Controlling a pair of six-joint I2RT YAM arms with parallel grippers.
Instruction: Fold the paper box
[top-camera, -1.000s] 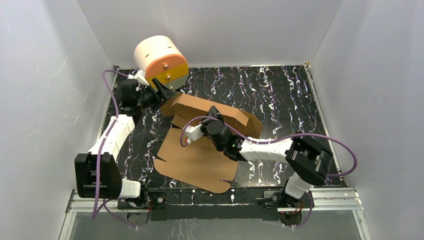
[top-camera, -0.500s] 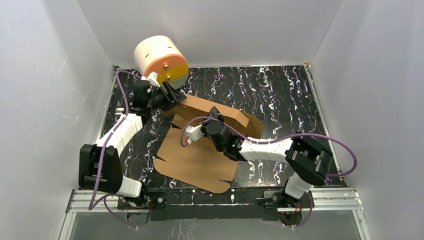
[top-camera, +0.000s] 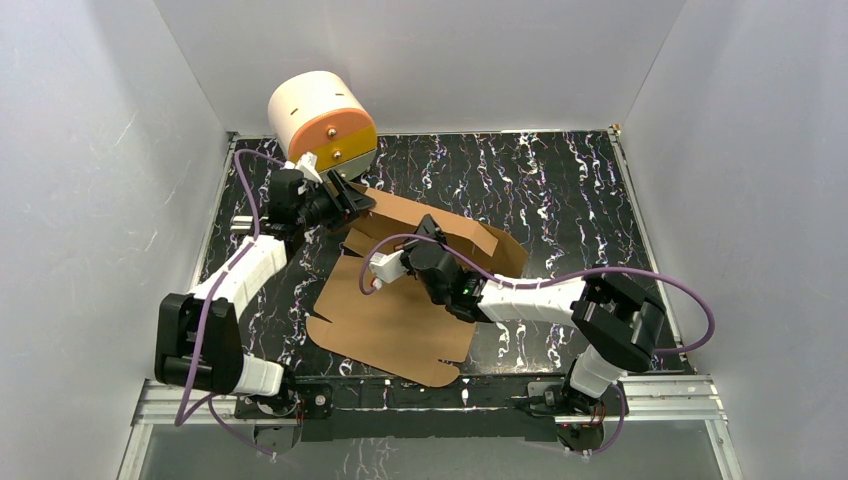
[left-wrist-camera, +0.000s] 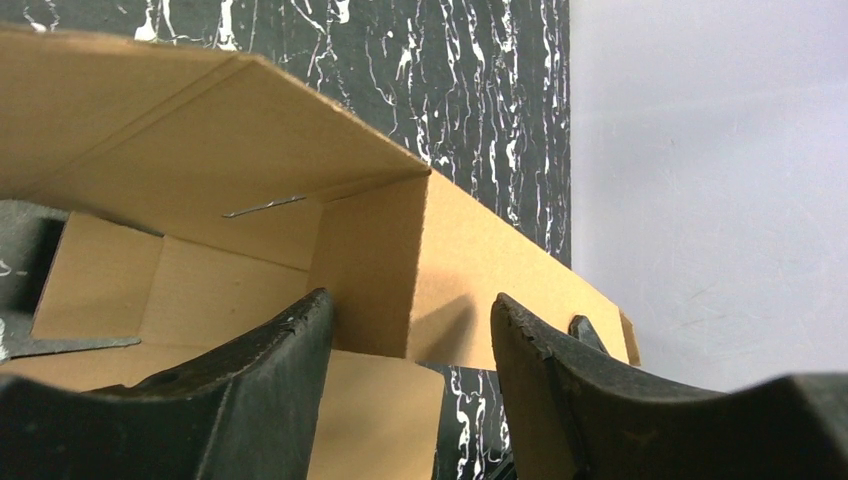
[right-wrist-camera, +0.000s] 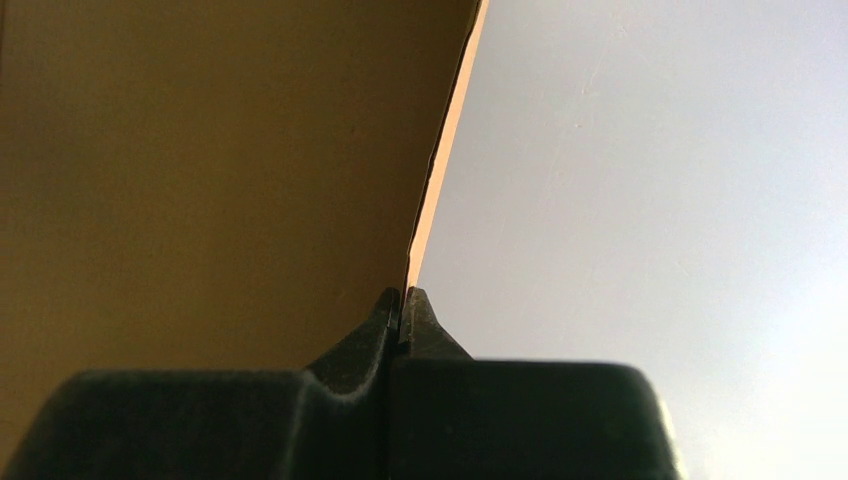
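The paper box (top-camera: 400, 310) is a brown cardboard die-cut sheet, flat at the front, with its far part folded up into a raised wall and corner. My right gripper (top-camera: 428, 238) is shut on the edge of an upright flap, seen edge-on in the right wrist view (right-wrist-camera: 404, 300). My left gripper (top-camera: 352, 200) is open at the box's far left corner. In the left wrist view the folded corner (left-wrist-camera: 420, 270) stands between and just beyond my left gripper's (left-wrist-camera: 410, 320) spread fingers.
A cream cylindrical cabinet (top-camera: 320, 120) with orange and yellow drawer fronts stands at the back left, just behind my left gripper. White walls enclose the black marbled table (top-camera: 580, 190) on three sides. Purple cables loop from both arms.
My left arm has moved a little right and down, keeping its open gripper at the box's far left corner. The right gripper and its flap have stayed put.
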